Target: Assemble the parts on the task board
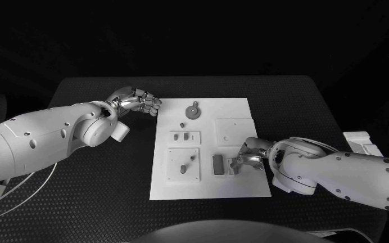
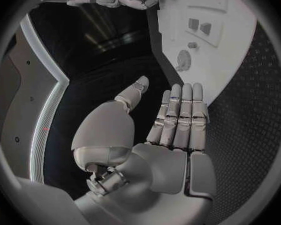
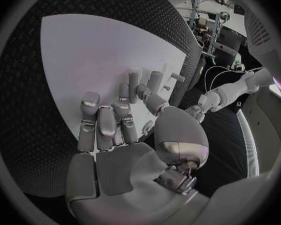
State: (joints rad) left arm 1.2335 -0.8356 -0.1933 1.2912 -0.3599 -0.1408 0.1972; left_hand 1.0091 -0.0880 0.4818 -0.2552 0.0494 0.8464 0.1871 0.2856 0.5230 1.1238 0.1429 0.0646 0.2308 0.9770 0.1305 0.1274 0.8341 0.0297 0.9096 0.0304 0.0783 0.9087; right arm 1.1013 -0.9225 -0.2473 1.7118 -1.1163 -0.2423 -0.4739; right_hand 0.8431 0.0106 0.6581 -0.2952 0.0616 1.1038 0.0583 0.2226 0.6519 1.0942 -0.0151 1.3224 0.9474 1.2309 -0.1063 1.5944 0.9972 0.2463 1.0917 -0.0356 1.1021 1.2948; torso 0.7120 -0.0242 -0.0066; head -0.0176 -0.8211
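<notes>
the left robot hand (image 1: 136,101) hovers over the black tabletop (image 1: 97,158) just off the task board's (image 1: 235,108) left edge, fingers straight and together, thumb apart, holding nothing. nearest it on the board is the round grey part (image 1: 193,111) with a small stem, a little to its right. further right, near the board's front, a dark oblong part (image 1: 218,164) stands with its long axis running front to back. the right robot hand (image 1: 249,157) sits just beside it on the right, fingers curled toward it; whether it has hold of anything, i cannot tell. judging by this, the right robot hand is the nearer one for that oblong part, which lies to its left.
</notes>
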